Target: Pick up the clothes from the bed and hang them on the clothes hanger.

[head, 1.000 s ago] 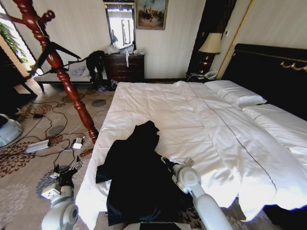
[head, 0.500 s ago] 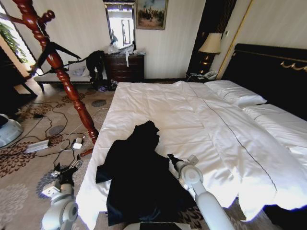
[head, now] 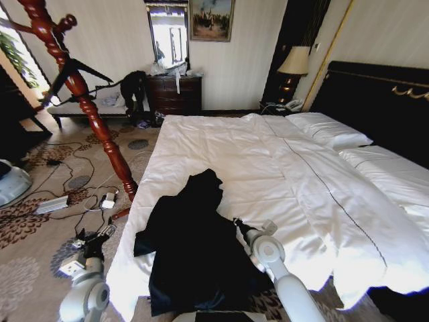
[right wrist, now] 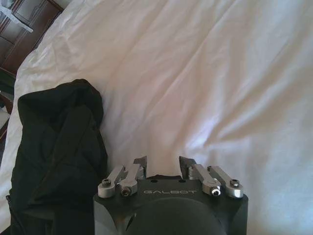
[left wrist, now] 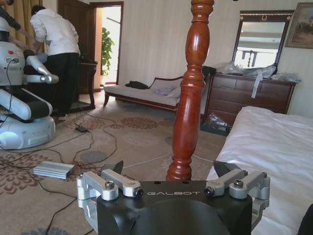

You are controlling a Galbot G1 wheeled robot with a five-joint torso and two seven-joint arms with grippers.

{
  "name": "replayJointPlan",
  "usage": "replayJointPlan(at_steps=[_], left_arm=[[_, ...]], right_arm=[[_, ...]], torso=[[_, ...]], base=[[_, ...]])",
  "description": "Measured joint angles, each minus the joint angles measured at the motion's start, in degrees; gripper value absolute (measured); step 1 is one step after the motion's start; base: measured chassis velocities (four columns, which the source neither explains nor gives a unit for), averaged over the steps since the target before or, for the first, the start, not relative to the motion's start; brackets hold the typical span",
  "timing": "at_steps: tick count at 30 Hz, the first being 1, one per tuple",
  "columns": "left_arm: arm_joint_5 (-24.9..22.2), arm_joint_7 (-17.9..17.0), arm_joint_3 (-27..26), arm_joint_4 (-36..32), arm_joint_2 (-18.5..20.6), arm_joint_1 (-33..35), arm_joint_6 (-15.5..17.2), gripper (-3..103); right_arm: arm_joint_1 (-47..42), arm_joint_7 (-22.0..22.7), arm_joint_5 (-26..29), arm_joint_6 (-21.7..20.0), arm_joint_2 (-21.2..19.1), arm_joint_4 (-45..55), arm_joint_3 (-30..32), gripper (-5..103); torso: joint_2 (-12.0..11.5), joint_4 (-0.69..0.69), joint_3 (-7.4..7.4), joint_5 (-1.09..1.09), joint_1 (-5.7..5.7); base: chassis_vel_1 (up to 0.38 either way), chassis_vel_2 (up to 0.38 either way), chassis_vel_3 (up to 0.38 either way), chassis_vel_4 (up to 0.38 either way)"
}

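The clothes [head: 191,248], a large black garment, lie crumpled on the near left part of the bed [head: 281,168]. My right gripper [head: 240,225] hovers at the garment's right edge, open and holding nothing. In the right wrist view its fingers [right wrist: 141,164] stand apart over the white duvet [right wrist: 220,73], with the clothes [right wrist: 58,142] beside them. The black clothes hanger [head: 77,70] hangs on the reddish wooden coat stand [head: 100,127]. Beside the bed, my left gripper [head: 94,238] is high over the carpet and open [left wrist: 168,169].
The coat stand [left wrist: 190,98] rises close in front of the left gripper, next to the bed's side [left wrist: 274,142]. Cables and a silver box [head: 52,204] lie on the carpet. A dark dresser [head: 174,94] and a bench stand at the far wall. Another robot [left wrist: 24,112] stands beyond.
My right wrist has turned and shifted slightly at the garment's right edge. The left arm and the garment have hardly moved.
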Motion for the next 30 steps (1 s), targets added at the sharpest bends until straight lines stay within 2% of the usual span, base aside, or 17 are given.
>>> replayJointPlan(at_steps=[1,2,5,8,10,13,14,16,17,18,20,22,23,26,29,30], left_arm=[[0.0,0.0,0.0,0.0,0.0,0.0,0.0,100],[0.0,0.0,0.0,-0.1,0.0,0.0,0.0,100],[0.0,0.0,0.0,-0.1,0.0,0.0,0.0,100],[0.0,0.0,0.0,-0.1,-0.1,0.0,0.0,100],[0.0,0.0,0.1,-0.1,-0.2,0.0,0.0,100],[0.0,0.0,0.1,-0.2,-0.2,0.0,0.0,100],[0.0,0.0,0.0,-0.2,-0.2,0.0,0.0,100],[0.0,0.0,0.0,-0.3,-0.2,0.1,0.0,100],[-0.1,0.0,-0.2,-0.3,-0.2,0.2,0.0,100],[-0.1,0.0,-0.2,-0.4,-0.2,0.2,0.0,100],[-0.1,0.0,-0.3,-0.4,-0.3,0.4,0.0,100],[-0.1,0.0,-0.3,-0.5,-0.3,0.4,0.0,100],[-0.1,0.0,-0.3,-0.5,-0.4,0.5,-0.1,100],[-0.1,0.0,-0.3,-0.6,-0.5,0.5,-0.1,100],[-0.1,0.0,-0.2,-0.7,-0.7,0.5,-0.1,100],[-0.1,0.0,-0.2,-0.8,-0.7,0.5,-0.1,100]], right_arm=[[-0.1,0.0,0.0,0.0,0.0,0.1,0.0,37],[-0.6,0.0,0.1,0.0,-0.1,0.5,0.0,48],[-1.4,0.1,0.1,-0.1,-0.1,0.7,-0.2,53],[-2.1,0.1,0.1,-0.2,0.0,0.7,-0.6,69],[-2.2,0.0,0.1,-0.2,0.1,0.6,-0.8,69],[-2.1,-0.2,0.3,-0.2,0.4,0.3,-1.3,86],[-2.1,-0.2,0.4,-0.2,0.5,0.2,-1.3,82],[-2.0,-0.2,0.5,-0.1,0.5,0.2,-1.3,82],[-2.0,-0.3,0.6,-0.1,0.6,0.2,-1.3,71],[-2.1,-0.3,0.6,0.0,0.6,0.2,-1.3,71],[-2.2,-0.3,0.6,0.1,0.5,0.2,-1.3,60],[-2.3,-0.3,0.6,0.1,0.5,0.2,-1.3,60],[-2.4,-0.4,0.6,0.3,0.5,0.2,-1.3,49],[-2.4,-0.5,0.6,0.5,0.5,0.2,-1.3,44],[-2.5,-0.9,0.6,1.0,0.4,0.4,-1.2,28],[-2.6,-1.0,0.5,1.3,0.4,0.4,-1.2,28]], torso=[[0.0,0.0,0.0,0.0,0.0],[0.0,0.0,0.0,0.0,0.0],[0.0,0.0,0.0,0.0,0.0],[0.0,-0.01,0.0,0.0,0.0],[0.0,0.0,0.0,0.0,0.0],[0.0,0.0,0.0,0.0,0.0],[0.0,0.0,0.0,0.0,0.0],[0.0,0.0,0.0,0.0,0.0],[0.0,0.0,0.0,0.0,0.0],[0.0,0.0,0.0,0.0,0.0],[0.0,0.0,0.0,0.0,0.0],[0.0,0.0,0.0,0.0,0.0],[0.0,0.0,0.0,0.0,0.0],[0.0,0.0,0.0,0.0,0.0],[0.0,0.0,0.0,0.0,0.0],[0.0,0.0,0.0,0.0,0.0]], base=[[0.0,0.0,0.0,0.0],[0.0,0.0,0.0,0.0],[0.0,0.0,0.0,0.0],[0.0,0.0,0.0,0.0],[0.0,0.0,0.0,0.0],[0.0,0.0,0.0,0.0],[0.0,0.0,0.0,0.0],[0.0,0.0,0.0,0.0],[0.0,0.0,0.0,0.0],[0.0,0.0,0.0,0.0],[0.0,0.0,0.0,0.0],[0.0,0.0,0.0,0.0],[0.0,0.0,0.0,0.0],[0.0,0.0,0.0,0.0],[0.0,0.0,0.0,0.0],[0.0,0.0,0.0,0.0]])
